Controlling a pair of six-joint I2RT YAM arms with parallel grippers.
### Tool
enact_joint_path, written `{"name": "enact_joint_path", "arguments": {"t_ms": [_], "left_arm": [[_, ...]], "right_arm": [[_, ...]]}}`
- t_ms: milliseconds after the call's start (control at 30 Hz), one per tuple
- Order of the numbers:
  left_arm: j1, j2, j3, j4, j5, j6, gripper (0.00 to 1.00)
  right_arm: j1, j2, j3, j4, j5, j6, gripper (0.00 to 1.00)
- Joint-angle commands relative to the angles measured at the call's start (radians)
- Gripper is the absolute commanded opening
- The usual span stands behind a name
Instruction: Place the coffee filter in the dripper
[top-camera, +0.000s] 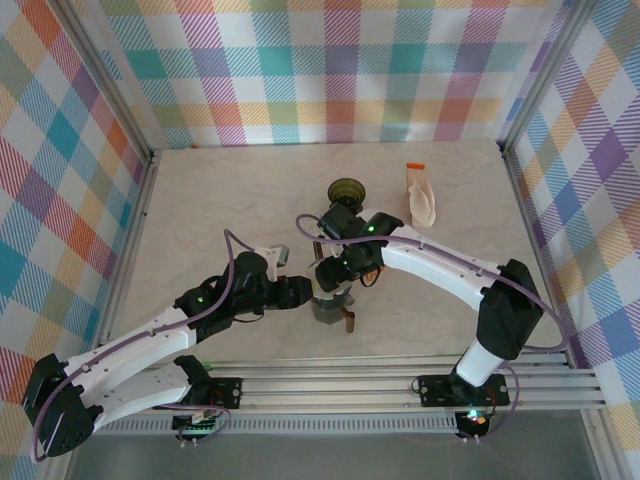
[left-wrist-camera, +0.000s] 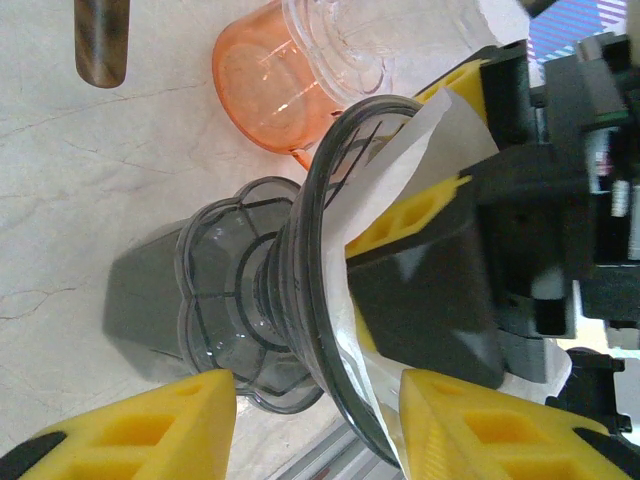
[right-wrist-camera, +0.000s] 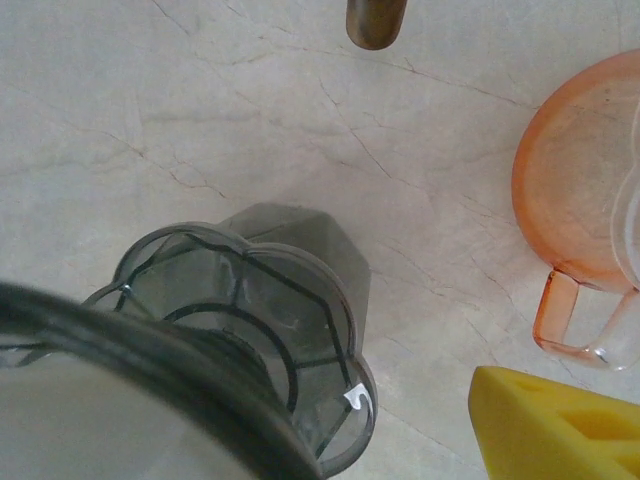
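The top camera looks steeply down from behind the arms (top-camera: 440, 265) onto the whole table (top-camera: 220, 200), while both wrist cameras (left side-on, right from above) sit very close to the same dripper (left-wrist-camera: 230, 300) and the orange cup (right-wrist-camera: 570, 190) beside it.

Standing here, I can't find anything to read: no lettering, brand, number or sign on the dripper (left-wrist-camera: 230, 290), the filter paper (left-wrist-camera: 440, 130), the orange cup (left-wrist-camera: 265, 85) or the worktop (left-wrist-camera: 80, 200).
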Motion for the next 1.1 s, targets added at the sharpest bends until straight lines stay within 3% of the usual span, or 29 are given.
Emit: {"name": "enact_joint_path", "arguments": {"t_ms": [0,733,1067], "left_arm": [[-0.01,0.009,-0.006,0.011,-0.009,0.015,0.47],[-0.01,0.022,-0.008,0.017,-0.008,0.011,0.48],[-0.009,0.024,-0.008,0.018,-0.011,0.01,0.47]], "right_arm": [[-0.004,0.01,0.002,-0.019,0.005,-0.021,0.76],[-0.005,0.046,-0.048,0.018,0.043,-0.027,0.76],[-0.005,-0.082,-0.015,0.009,0.075,-0.011,0.77]]}}
